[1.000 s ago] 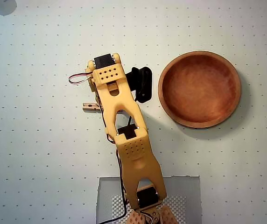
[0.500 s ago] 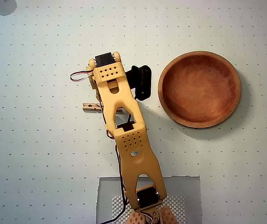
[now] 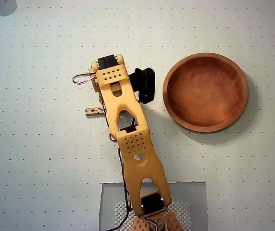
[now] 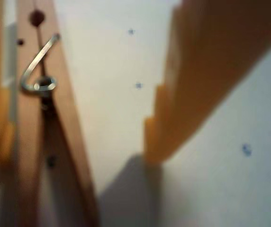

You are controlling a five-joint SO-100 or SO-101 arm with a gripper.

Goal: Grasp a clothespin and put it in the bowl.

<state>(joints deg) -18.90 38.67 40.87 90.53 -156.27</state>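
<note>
Left of the bowl (image 3: 206, 91), the gripper (image 4: 74, 137) sits spread around the pin (image 4: 45, 118), and should squeeze next

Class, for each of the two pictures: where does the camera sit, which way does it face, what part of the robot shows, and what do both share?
Overhead view: above the table, facing straight down; shows the whole arm, bowl, clothespin.
Wrist view: on the pincer, facing the table close up; shows both fingers, open.
Shared: clothespin and dotted table.
</note>
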